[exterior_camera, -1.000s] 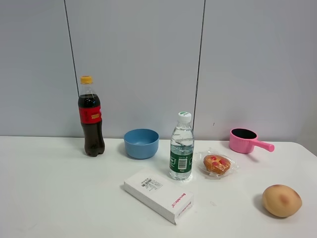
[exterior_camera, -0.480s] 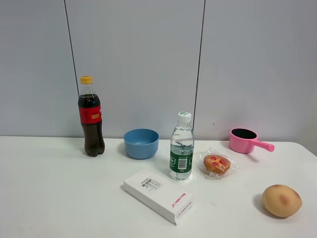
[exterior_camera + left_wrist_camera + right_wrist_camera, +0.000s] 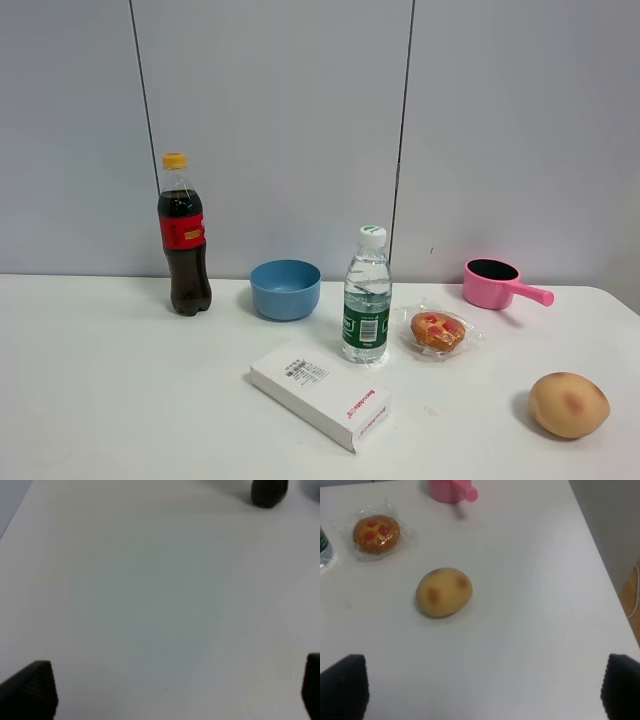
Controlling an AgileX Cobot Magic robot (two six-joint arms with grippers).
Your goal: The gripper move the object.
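The clear water bottle (image 3: 366, 296) with white cap and green barcode label stands upright at the table's middle, behind a white box. Its edge shows in the right wrist view (image 3: 324, 550). Neither gripper shows in the exterior high view. In the left wrist view my left gripper (image 3: 175, 690) is open over bare white table, its black fingertips (image 3: 30, 690) wide apart. In the right wrist view my right gripper (image 3: 480, 690) is open and empty, its fingertips (image 3: 342, 685) wide apart, near a tan bun.
A dark cola bottle (image 3: 184, 240) stands back left, its base in the left wrist view (image 3: 269, 492). A blue bowl (image 3: 285, 288), white box (image 3: 320, 393), wrapped pastry (image 3: 437, 331), pink pot (image 3: 495, 283) and tan bun (image 3: 568, 404) sit around. The table's right edge (image 3: 600, 565) is near.
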